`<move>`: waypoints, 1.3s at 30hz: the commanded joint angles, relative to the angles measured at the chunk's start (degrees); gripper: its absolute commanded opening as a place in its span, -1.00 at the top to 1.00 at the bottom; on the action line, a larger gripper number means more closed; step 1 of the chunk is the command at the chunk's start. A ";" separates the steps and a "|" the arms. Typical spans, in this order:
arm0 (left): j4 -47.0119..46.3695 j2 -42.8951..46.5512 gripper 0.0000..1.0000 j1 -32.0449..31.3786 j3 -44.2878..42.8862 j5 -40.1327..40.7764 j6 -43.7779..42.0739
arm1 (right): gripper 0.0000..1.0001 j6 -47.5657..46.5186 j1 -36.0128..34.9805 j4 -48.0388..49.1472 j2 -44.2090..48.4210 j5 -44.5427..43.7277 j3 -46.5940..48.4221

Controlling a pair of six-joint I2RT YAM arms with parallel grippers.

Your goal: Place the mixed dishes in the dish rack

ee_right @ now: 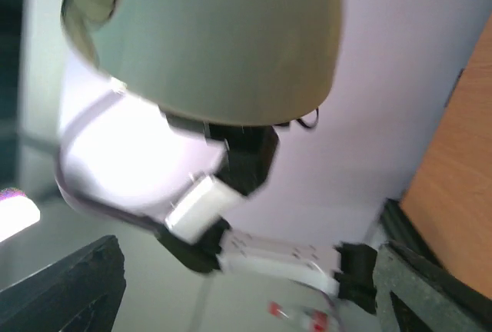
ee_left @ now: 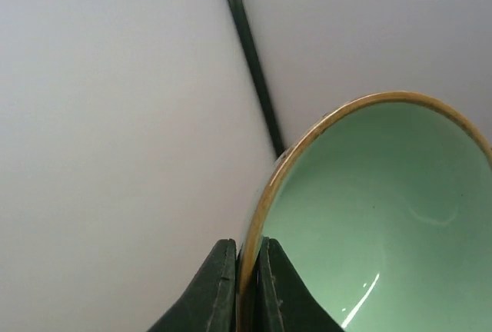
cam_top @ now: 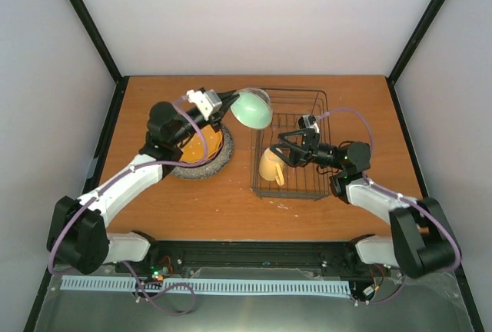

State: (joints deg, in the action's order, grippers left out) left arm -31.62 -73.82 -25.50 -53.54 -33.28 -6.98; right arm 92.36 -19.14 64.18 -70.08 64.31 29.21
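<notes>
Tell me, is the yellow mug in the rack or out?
In. The yellow mug sits inside the dish rack, within its wire walls at the near left corner.

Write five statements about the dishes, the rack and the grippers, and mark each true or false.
1. The left gripper is shut on the bowl's rim. True.
2. The mug sits on the bare table. False: it is inside the rack.
3. The right gripper is shut on the mug. False: its jaws stand open next to the mug.
4. The orange plate lies on the grey plate, outside the rack. True.
5. The bowl rests in the rack. False: the left gripper holds it at the rack's far left corner.
</notes>
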 commanded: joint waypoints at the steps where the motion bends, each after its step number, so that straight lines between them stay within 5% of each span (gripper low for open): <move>1: -21.51 1.67 0.99 -3.98 4.53 16.45 -19.11 | -0.71 26.54 0.03 31.90 -7.38 -12.54 -4.59; 12: -51.82 -7.99 0.99 -14.08 13.50 28.63 -63.95 | -0.79 37.29 -0.52 31.89 -8.38 -23.83 -2.10; 25: -60.67 -11.55 0.99 -23.81 16.21 31.68 -81.36 | -0.82 39.32 -4.77 32.03 -11.96 -32.88 -0.58; 39: -56.94 -8.49 0.99 -28.91 23.80 33.57 -88.84 | -0.79 39.32 -6.19 31.97 -10.99 -37.26 4.82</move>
State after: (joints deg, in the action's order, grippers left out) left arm -87.39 -83.37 -53.32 -30.96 0.36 -92.18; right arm 119.04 -25.50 85.60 -82.32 32.18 31.59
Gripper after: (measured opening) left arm 0.067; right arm 0.905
